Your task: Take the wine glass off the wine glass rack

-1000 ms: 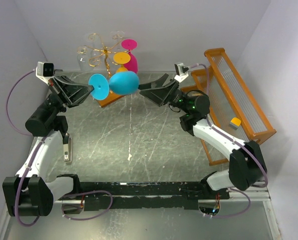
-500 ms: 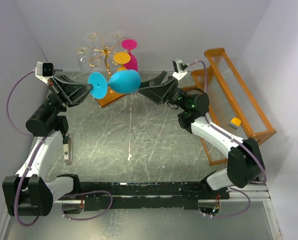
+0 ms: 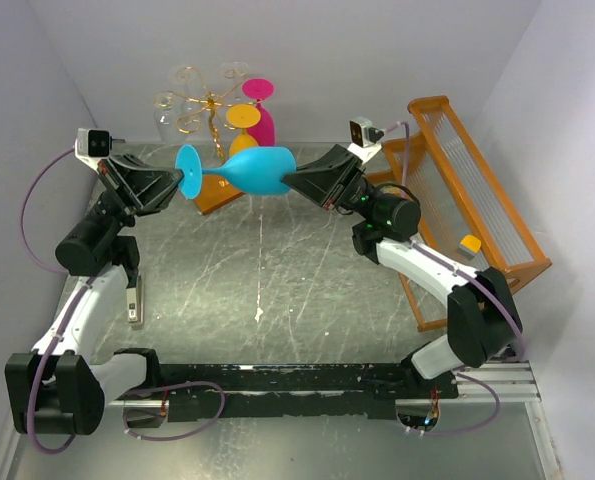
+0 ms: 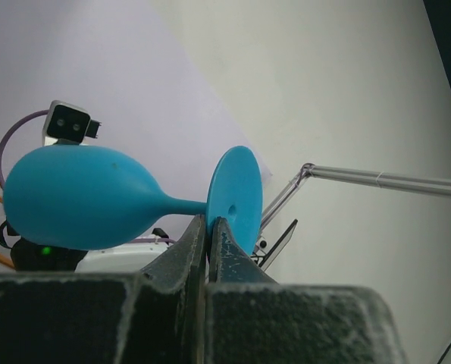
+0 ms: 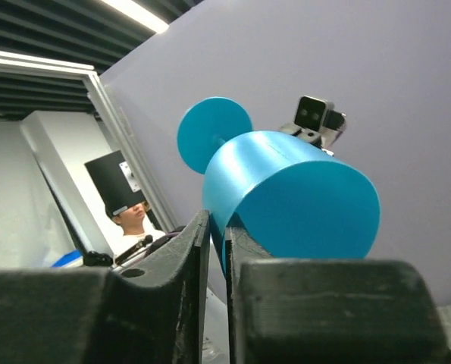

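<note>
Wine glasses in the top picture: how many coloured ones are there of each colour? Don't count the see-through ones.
Blue wine glass: 1
Pink wine glass: 1
Orange wine glass: 1
Total: 3

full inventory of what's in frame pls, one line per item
turquoise plastic wine glass: 1, turquoise, sideways in the air between both tools
gold wire wine glass rack: 1, gold with orange-brown wooden base, far side, left of centre
pink wine glass: 1, pink, hanging on the gold rack
yellow-orange wine glass: 1, yellow-orange, hanging on the gold rack
clear wine glasses: count unclear, clear, gold rack's left side
orange wooden-framed rack with clear slats: 1, orange, right edge
small yellow and grey block: 1, on the wooden-framed rack
grey marbled table: 1, grey
left tool: 1, black, shut on the glass's foot
right tool: 1, black, shut on the bowl's rim
</note>
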`<state>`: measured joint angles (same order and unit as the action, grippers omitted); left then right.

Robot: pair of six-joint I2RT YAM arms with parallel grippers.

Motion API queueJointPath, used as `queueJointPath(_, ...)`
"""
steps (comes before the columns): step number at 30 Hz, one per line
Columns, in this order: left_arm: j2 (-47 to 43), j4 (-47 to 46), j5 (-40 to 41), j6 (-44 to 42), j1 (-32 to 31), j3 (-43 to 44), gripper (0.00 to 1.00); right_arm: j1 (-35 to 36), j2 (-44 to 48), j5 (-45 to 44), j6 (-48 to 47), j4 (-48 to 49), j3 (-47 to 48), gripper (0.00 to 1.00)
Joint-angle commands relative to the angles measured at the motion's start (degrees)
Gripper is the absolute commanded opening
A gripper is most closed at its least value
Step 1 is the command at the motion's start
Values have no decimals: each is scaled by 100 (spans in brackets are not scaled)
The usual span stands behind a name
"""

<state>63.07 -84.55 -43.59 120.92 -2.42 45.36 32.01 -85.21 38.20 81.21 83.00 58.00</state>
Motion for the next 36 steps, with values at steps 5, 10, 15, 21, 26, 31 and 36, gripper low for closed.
queueJointPath(5,-250,-1321,-193,1181,-64,-248,28,87,368,100,299,885,22,0)
queueJointPath(10,-635,-576,-322,416,-65,-571,75,31,864,-209,-30,539,-447,0)
queueJointPath(15,-1380,2184,-959,-1410,-58,-570,99,-142,1877,-962,-1062,-1703,-866,0)
queueJointPath(21,-2267,8486,-460,-5140,-64,357,100,-147,2842,-2373,-2772,-6529,-205,0)
queueJointPath(26,-2153,10608,25,-6081,-57,1019,99,-149,2818,-3296,-3771,-9323,654,0)
queueJointPath(31,-1849,11176,250,-6885,-58,1408,96,-142,2451,-3726,-5114,-10845,1062,0)
queueJointPath(36,-2283,10940,638,-7543,-58,974,96,-144,2111,-4340,-6130,-11643,1115,0)
